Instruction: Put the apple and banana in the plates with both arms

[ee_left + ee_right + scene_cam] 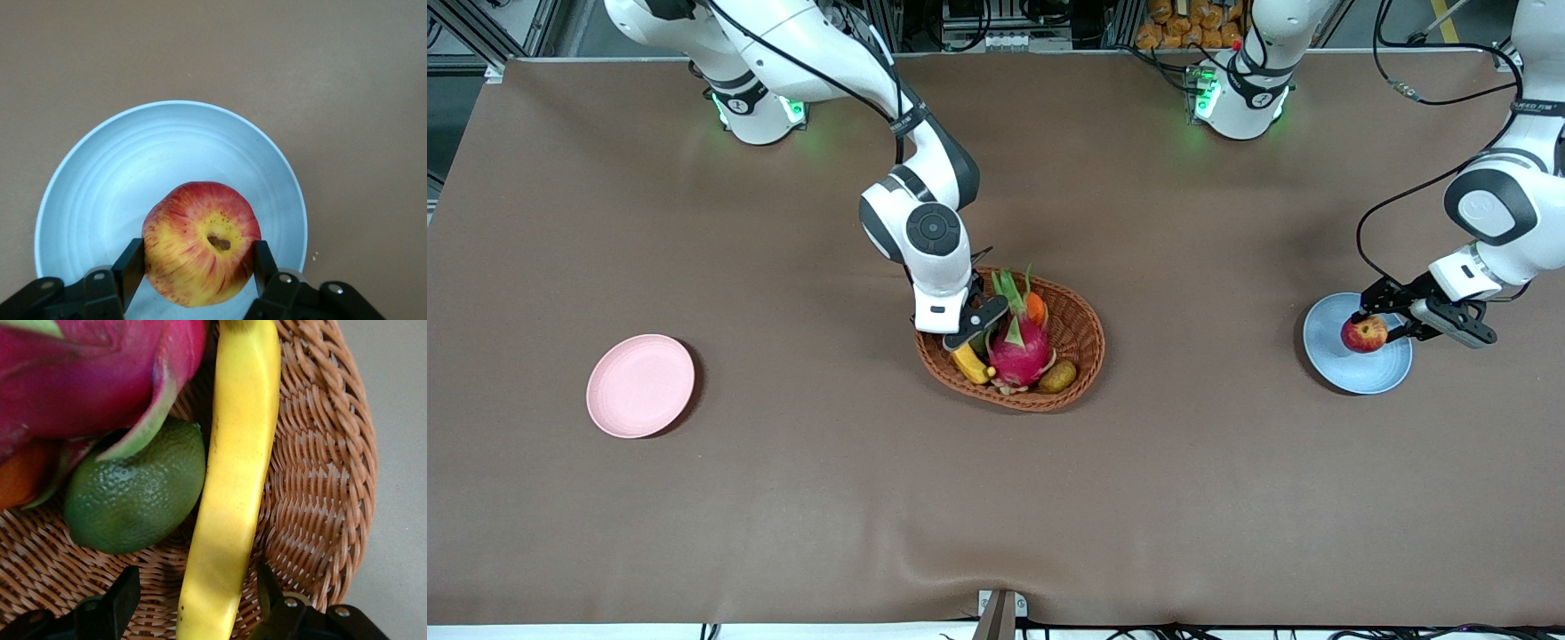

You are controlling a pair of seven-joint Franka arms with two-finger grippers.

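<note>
Front view: I see my left gripper over the light blue plate, jaws clamped on the apple; my right gripper is down in the wicker basket beside the dragon fruit. The pink plate sits bare on the table.
Writing: small black lettering on the left arm, unreadable.
Left wrist view: apple between my fingers, over the plate.
Right wrist view: jaws apart, straddling the banana; a green fruit crowds it.

Basket between plates; banana in basket.
</note>
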